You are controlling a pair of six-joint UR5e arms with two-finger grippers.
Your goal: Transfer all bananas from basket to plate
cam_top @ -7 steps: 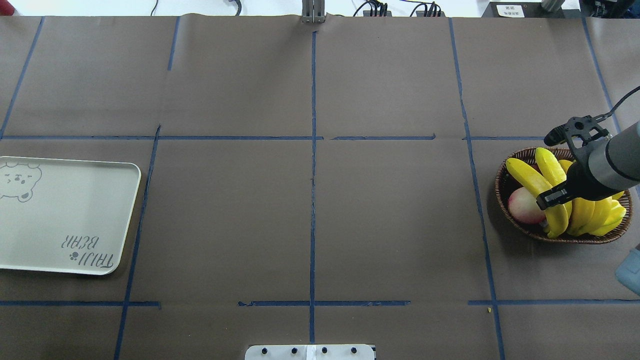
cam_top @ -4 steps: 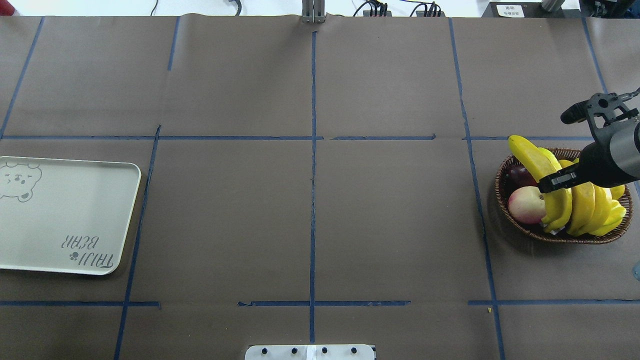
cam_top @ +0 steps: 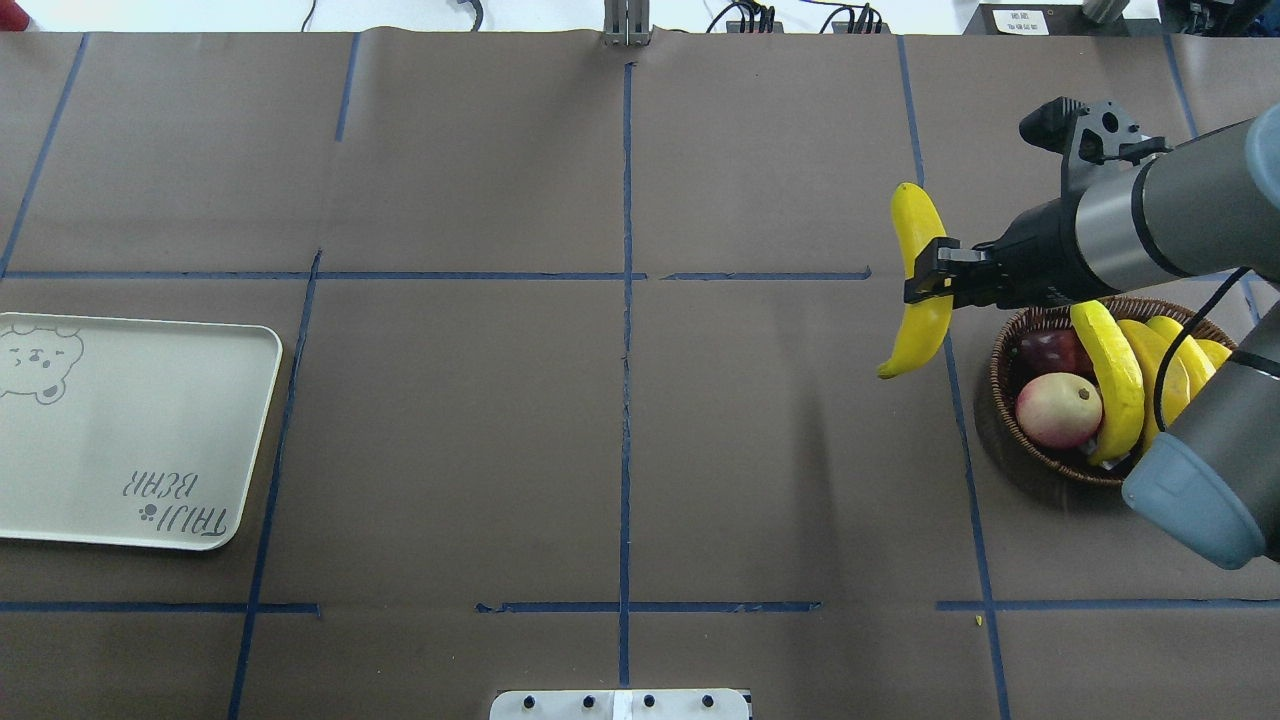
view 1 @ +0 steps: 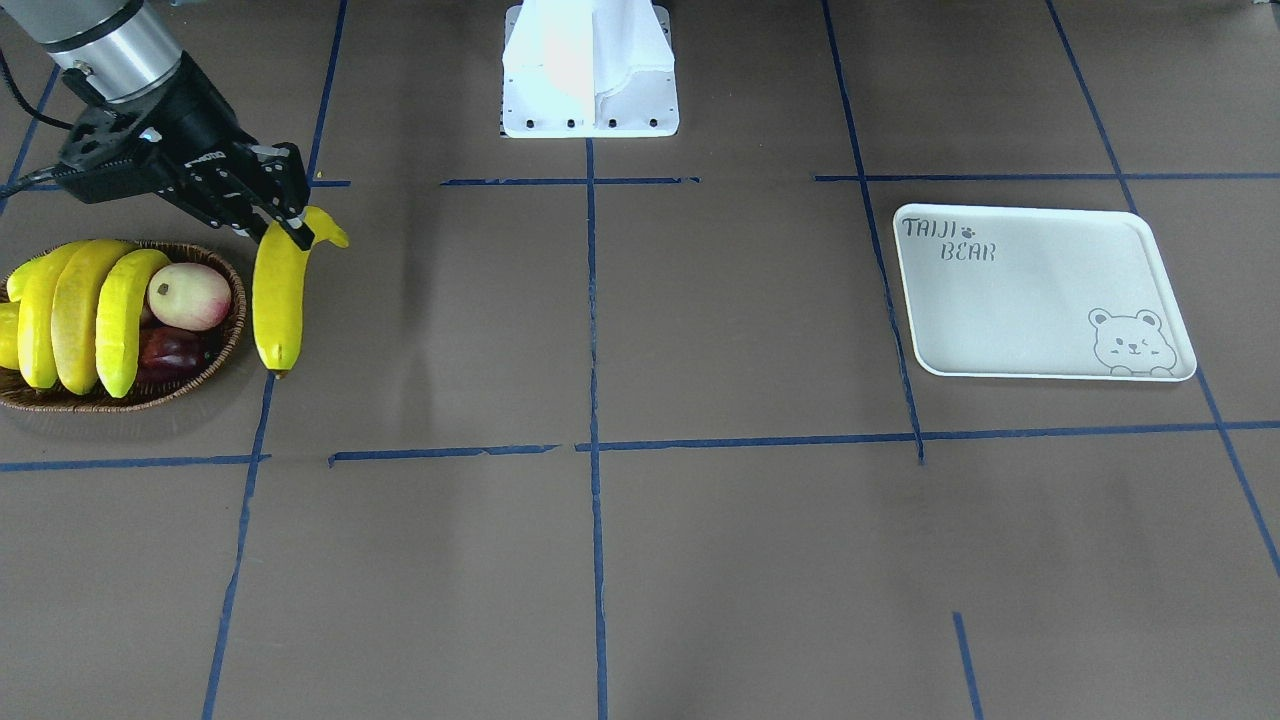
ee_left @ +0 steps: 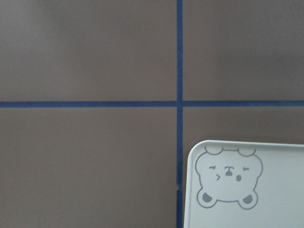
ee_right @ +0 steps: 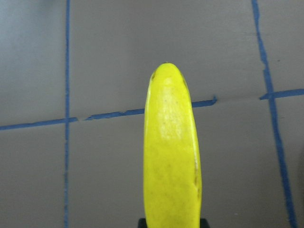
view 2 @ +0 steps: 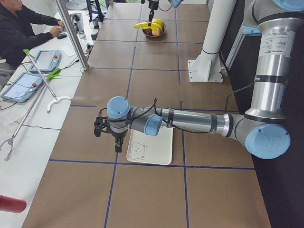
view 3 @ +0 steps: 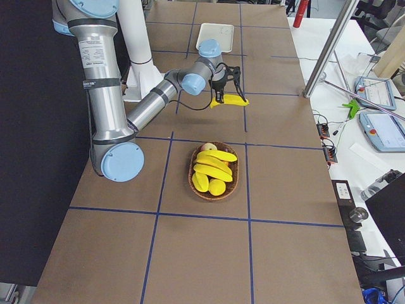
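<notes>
My right gripper (cam_top: pixel 928 285) is shut on one long yellow banana (cam_top: pixel 918 225), held in the air just left of the basket (cam_top: pixel 1000 395). In the front-facing view the banana (view 1: pixel 278 300) hangs from the gripper (view 1: pixel 288 228) beside the wicker basket (view 1: pixel 228 340). More bananas (cam_top: pixel 1110 370) lie in the basket. The white plate (cam_top: pixel 150 430) sits at the far left of the table. My left gripper (view 2: pixel 118 145) hovers over the plate's bear corner (ee_left: pixel 247 190); I cannot tell whether it is open or shut.
A pink-yellow round fruit (cam_top: pixel 1058 410) and a dark red fruit (cam_top: pixel 1045 350) share the basket. The robot's white base (view 1: pixel 590 70) stands at the table's near edge. A person (view 2: pixel 19 28) sits at a side desk with tablets.
The right gripper has lifted a banana out of the basket and carried it up and to the left, past the basket's rim.
</notes>
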